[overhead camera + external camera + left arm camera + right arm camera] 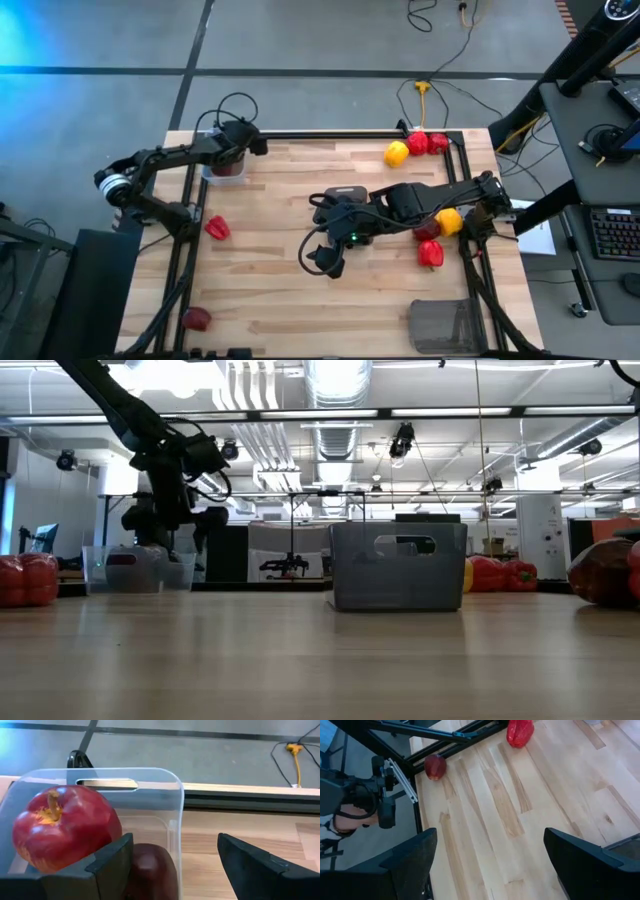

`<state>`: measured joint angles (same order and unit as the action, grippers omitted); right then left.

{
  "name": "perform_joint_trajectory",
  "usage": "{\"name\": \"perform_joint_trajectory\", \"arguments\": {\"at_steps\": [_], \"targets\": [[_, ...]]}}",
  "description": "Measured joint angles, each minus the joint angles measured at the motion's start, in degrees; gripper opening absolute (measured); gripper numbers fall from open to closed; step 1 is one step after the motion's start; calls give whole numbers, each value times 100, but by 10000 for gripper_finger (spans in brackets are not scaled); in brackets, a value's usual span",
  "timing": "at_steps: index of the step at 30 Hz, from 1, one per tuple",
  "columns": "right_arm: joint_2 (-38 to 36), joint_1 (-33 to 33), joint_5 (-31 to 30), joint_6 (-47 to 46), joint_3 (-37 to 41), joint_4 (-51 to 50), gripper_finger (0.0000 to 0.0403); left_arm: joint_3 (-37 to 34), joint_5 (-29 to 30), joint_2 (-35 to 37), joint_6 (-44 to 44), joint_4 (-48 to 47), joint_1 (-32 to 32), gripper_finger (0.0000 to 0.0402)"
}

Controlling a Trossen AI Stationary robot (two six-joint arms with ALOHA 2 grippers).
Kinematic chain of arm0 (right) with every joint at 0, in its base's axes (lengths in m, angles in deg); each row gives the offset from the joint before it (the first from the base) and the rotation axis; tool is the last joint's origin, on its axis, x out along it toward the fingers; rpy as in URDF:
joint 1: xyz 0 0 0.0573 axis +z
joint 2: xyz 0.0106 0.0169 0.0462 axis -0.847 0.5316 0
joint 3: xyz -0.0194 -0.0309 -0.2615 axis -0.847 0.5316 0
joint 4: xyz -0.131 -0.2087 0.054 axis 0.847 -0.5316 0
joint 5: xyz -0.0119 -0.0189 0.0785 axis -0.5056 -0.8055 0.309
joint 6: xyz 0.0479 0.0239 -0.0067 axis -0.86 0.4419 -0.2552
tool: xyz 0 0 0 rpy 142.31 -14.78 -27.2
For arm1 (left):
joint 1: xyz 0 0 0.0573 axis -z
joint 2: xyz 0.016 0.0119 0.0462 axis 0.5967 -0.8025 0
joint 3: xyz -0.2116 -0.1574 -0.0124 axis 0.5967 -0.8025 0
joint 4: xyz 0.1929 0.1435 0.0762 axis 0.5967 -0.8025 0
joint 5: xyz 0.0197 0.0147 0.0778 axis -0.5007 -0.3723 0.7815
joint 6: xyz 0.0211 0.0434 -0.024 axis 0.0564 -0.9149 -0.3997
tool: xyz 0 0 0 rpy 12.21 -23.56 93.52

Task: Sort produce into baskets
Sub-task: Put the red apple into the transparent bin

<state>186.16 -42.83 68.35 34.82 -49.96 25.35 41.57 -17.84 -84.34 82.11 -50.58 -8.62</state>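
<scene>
My left gripper (175,865) is open over the clear plastic bin (150,785) at the table's far left; it also shows in the high view (232,155) and the low view (165,532). Two dark red apples lie in the bin, one stem up (65,827) and one lower (150,870). My right gripper (490,865) is open and empty above the middle of the table (323,262). A red pepper (217,228) and an apple (196,318) lie on the left. Yellow (449,221) and red (430,252) peppers lie beside the right arm.
A yellow pepper (397,153) and two red peppers (428,143) lie at the far right corner. One grey plastic basket (445,325) stands at the near right. Another (398,565) stands mid-table, partly under the right arm. Bare wood lies between the two grippers.
</scene>
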Motion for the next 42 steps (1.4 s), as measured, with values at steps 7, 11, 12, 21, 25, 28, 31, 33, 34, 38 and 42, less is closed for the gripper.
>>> {"name": "perform_joint_trajectory", "arguments": {"at_steps": [7, 11, 12, 21, 25, 28, 31, 33, 34, 38, 42], "targets": [[0, -9, 2, 14, 0, -2, 359, -9, -63, 742, -24, -528, 120, 269], [0, -9, 2, -25, 0, -5, 359, -185, -159, 1059, 93, -864, 353, 261], [0, -9, 2, -26, 0, -4, 359, -245, -239, 1067, 169, -878, 379, 259], [0, -103, 4, 4, 0, 4, 359, -289, -316, 421, 58, -69, 263, 251], [2, -112, 4, -56, 0, 17, 359, -89, -240, -50, -68, 89, 129, 251], [2, -111, 6, -60, 0, 20, 359, 110, -324, -315, -197, -32, 96, 251], [2, -109, 7, -65, 0, 20, 359, 340, -318, -461, -296, -56, 94, 251], [2, -109, 7, -67, 0, 20, 359, 480, -304, -512, -302, -116, 90, 251], [2, -109, 7, -71, 0, 20, 359, 525, -305, -525, -305, -212, 90, 251], [2, -109, 7, -58, 0, 20, 359, 599, -273, -379, -321, -426, 90, 251], [2, -109, 7, -54, 0, 20, 359, 552, -209, 33, -291, -880, 130, 251]]}}
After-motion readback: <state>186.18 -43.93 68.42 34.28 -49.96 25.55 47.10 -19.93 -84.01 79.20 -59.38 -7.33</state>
